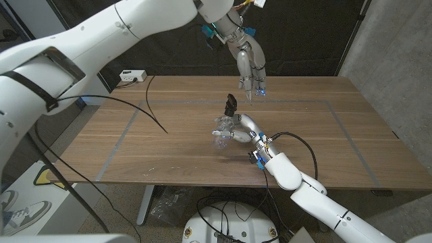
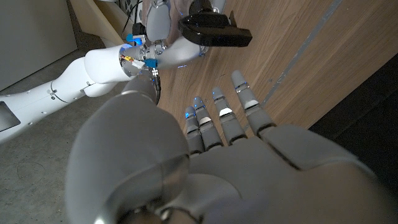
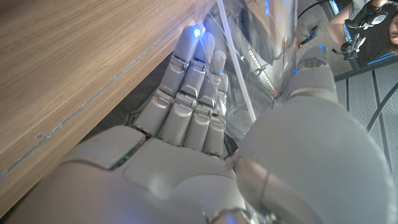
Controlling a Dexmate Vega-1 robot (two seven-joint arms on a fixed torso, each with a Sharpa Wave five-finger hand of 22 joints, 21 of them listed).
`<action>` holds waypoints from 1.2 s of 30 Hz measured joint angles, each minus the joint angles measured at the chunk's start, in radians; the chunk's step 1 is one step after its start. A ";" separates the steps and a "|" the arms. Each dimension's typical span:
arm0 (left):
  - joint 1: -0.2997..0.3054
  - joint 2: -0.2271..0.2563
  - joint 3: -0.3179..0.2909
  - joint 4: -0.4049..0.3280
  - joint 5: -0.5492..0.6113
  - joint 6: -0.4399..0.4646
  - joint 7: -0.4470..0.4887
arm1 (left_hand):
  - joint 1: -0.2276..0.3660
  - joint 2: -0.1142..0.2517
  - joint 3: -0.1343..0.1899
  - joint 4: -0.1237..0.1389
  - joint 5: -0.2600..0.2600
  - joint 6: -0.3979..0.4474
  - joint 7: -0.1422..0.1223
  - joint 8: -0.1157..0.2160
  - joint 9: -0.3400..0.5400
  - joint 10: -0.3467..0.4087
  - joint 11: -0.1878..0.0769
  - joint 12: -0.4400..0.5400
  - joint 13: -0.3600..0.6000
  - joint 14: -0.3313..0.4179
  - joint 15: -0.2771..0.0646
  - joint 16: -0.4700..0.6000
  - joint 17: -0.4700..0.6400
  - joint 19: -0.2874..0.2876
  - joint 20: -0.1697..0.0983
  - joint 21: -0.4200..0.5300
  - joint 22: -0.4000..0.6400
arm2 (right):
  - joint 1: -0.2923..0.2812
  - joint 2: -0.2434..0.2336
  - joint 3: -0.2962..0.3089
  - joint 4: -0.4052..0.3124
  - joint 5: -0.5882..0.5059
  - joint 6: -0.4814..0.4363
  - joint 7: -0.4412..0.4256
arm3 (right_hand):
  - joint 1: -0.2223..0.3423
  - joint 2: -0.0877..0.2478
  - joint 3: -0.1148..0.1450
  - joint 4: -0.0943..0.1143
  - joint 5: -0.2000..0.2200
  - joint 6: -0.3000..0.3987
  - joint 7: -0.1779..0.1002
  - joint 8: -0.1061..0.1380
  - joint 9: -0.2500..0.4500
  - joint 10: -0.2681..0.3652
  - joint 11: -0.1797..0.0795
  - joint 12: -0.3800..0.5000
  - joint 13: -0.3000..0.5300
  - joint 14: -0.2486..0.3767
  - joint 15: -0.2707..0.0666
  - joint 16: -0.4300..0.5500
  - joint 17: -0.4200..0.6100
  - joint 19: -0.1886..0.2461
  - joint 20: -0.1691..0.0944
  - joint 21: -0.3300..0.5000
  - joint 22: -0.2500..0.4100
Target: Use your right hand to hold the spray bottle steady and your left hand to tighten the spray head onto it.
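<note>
The right hand (image 1: 237,129) grips the clear spray bottle (image 1: 223,130) upright above the desk (image 1: 169,152), so holding is done; the left hand (image 1: 250,71), fingers apart and empty, hovers just beyond the black spray head (image 1: 231,104), tightening apparently not begun.

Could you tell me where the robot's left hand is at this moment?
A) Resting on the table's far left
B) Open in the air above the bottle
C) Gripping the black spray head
B: the left hand hangs with fingers apart above the spray bottle, clear of the black spray head.
</note>
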 measured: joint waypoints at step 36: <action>0.089 0.020 -0.107 0.182 -0.098 -0.271 -0.005 | 0.140 0.056 0.062 -0.087 -0.024 0.066 -0.060 0.023 -0.003 0.002 -0.002 0.015 -0.023 -0.019 0.003 0.000 -0.007 -0.016 -0.087 -0.032 0.000 | -0.069 -0.026 0.024 -0.039 0.071 0.091 -0.002 | 0.000 0.000 0.000 0.000 0.000 0.001 0.001 -0.003 0.000 0.000 0.000 0.000 0.000 0.000 0.000 0.003 0.000 -0.007 0.004 0.031 -0.004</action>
